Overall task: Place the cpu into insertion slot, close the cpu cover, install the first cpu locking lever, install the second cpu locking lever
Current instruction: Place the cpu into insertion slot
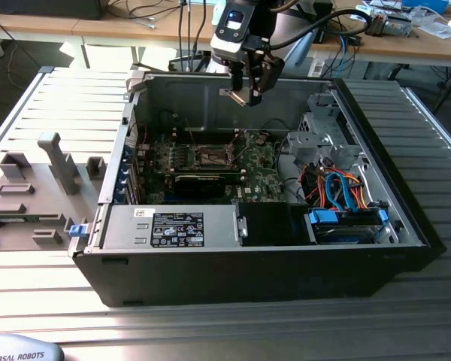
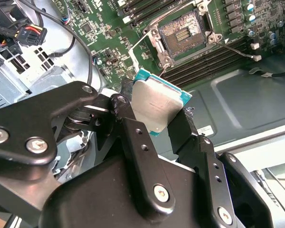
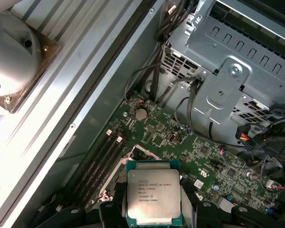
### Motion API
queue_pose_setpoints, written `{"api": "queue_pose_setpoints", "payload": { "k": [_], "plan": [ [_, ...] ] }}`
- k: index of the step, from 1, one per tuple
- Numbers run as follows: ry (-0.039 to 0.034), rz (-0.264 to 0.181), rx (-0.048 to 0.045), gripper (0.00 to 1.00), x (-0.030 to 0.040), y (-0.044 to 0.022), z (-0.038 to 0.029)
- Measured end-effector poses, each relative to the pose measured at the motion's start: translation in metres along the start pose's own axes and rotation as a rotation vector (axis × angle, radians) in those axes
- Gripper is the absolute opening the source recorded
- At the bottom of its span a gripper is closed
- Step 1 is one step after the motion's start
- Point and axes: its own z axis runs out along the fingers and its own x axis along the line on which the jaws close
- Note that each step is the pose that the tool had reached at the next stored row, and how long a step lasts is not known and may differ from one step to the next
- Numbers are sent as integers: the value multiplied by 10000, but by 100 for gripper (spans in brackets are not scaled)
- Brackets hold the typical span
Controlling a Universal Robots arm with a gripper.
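Black two-finger gripper (image 1: 249, 89) pinches the flat square cpu (image 3: 150, 197) by its edges, dull silver top and teal rim, above the green motherboard (image 3: 180, 142) — the second wrist view adds the bare square insertion slot (image 2: 184, 33) beyond.

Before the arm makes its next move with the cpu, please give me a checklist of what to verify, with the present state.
1. Grip: the gripper is shut on the cpu at two opposite edges: ok.
2. The case is open towards the arm: ok.
3. The socket has its contacts exposed, with nothing lying on them: ok.
4. The cpu seated in the socket: not ok; in the exterior view it hangs above the motherboard.
5. The cpu's orientation matching the socket: cannot tell.
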Motion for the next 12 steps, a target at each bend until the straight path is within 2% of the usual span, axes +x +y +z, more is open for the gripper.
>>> {"api": "queue_pose_setpoints", "payload": {
  "k": [12],
  "plan": [
    [-19, 195, -2, 54, 0, 0, 3]
  ]
}}
